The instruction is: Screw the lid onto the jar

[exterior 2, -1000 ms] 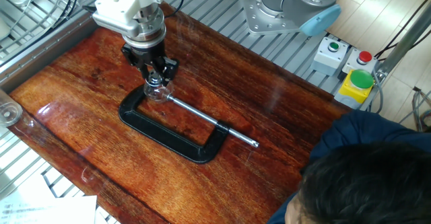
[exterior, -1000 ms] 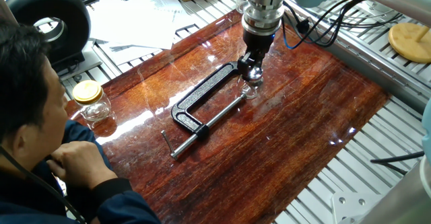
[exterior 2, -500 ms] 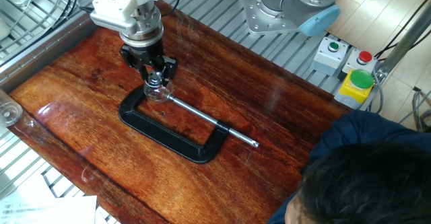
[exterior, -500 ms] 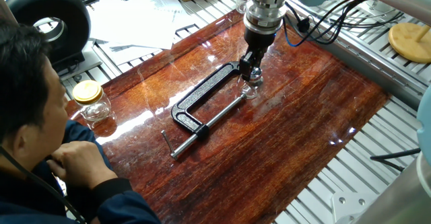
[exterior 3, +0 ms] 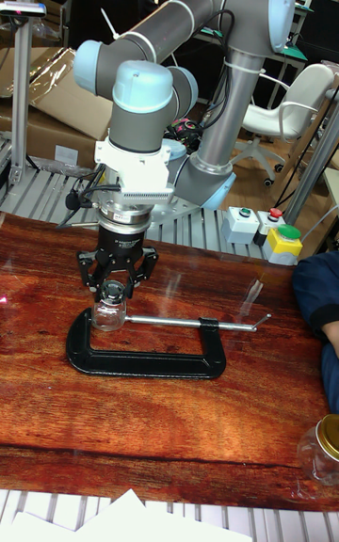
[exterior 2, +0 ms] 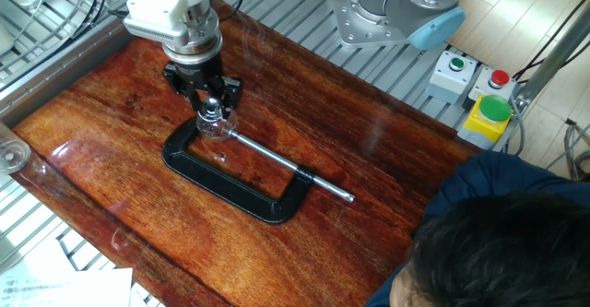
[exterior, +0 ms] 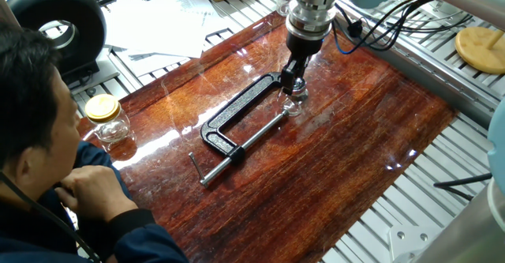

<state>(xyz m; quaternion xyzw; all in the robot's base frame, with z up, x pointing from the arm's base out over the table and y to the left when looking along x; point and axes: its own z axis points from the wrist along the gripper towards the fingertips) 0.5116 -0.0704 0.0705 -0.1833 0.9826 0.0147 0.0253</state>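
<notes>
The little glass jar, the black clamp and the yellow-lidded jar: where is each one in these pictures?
little glass jar (exterior 3: 109, 315), tall fixed view, on its clear body under the gripper.
black clamp (exterior 2: 226, 190), the other fixed view, on the long bar of its frame.
yellow-lidded jar (exterior: 102, 107), one fixed view, on its yellow lid.
</notes>
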